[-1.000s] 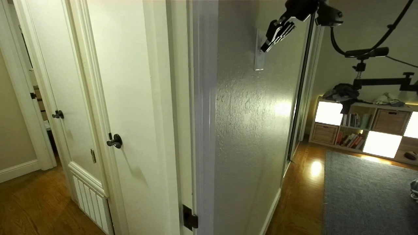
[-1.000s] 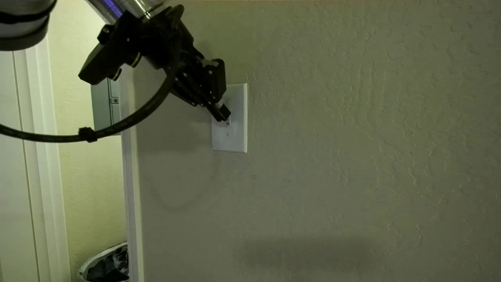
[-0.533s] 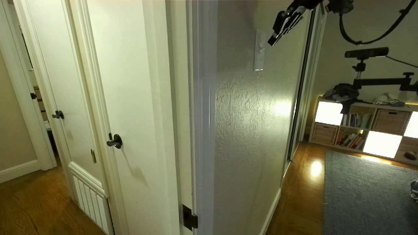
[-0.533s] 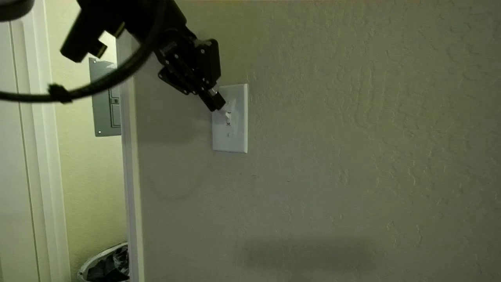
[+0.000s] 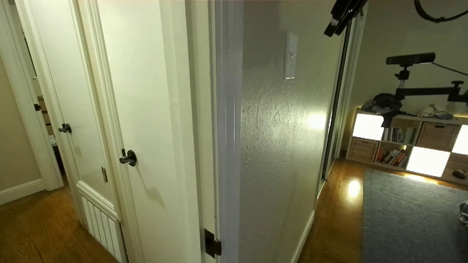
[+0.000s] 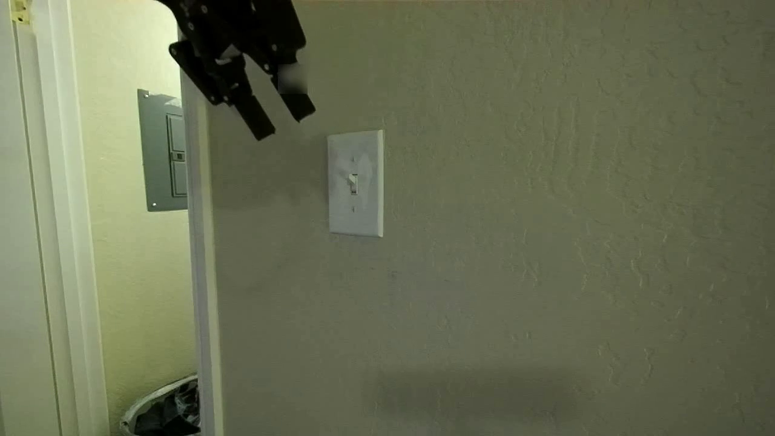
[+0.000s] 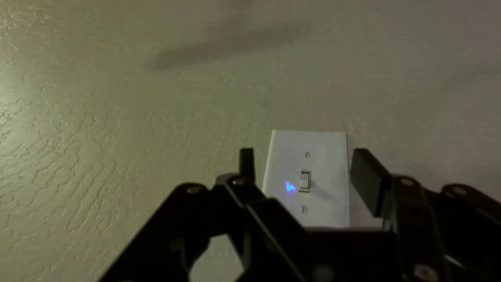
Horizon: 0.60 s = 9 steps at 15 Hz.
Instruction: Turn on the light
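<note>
In an exterior view your spread gripper hangs at ten o'clock of the switch toggle; expect it light and snappy, best nudged at its tip

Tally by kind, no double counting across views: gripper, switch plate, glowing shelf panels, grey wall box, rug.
Gripper: 1
Switch plate: 1
Glowing shelf panels: 3 (one cut by frame edge)
Grey wall box: 1
Rug: 1
Total: 7

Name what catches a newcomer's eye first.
Probably the glowing panels at the right of an exterior view. Then perhaps the open black tool, up and left of the pale switch plate in an exterior view. The wrist view shows a blue-violet spot on that plate.
</note>
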### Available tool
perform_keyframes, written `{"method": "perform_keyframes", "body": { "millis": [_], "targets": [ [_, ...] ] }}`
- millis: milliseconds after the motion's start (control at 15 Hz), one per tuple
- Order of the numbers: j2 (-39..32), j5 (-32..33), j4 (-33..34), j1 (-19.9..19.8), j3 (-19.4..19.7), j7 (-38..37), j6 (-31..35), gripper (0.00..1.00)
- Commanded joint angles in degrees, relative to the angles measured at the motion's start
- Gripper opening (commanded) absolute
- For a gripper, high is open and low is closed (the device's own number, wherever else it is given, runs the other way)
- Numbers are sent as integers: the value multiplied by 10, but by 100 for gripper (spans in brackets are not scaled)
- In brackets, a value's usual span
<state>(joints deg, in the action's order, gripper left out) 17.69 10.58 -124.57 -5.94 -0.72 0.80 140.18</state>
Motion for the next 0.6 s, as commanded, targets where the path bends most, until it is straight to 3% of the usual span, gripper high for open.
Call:
{"method": "perform_keyframes", "body": {
  "millis": [0, 333, 533],
  "targets": [
    [10, -49, -21, 26, 22, 35, -47, 96],
    [3, -104, -44, 37, 30, 56, -104, 100],
    [-5, -92, -38, 31, 22, 37, -103, 100]
  ]
}}
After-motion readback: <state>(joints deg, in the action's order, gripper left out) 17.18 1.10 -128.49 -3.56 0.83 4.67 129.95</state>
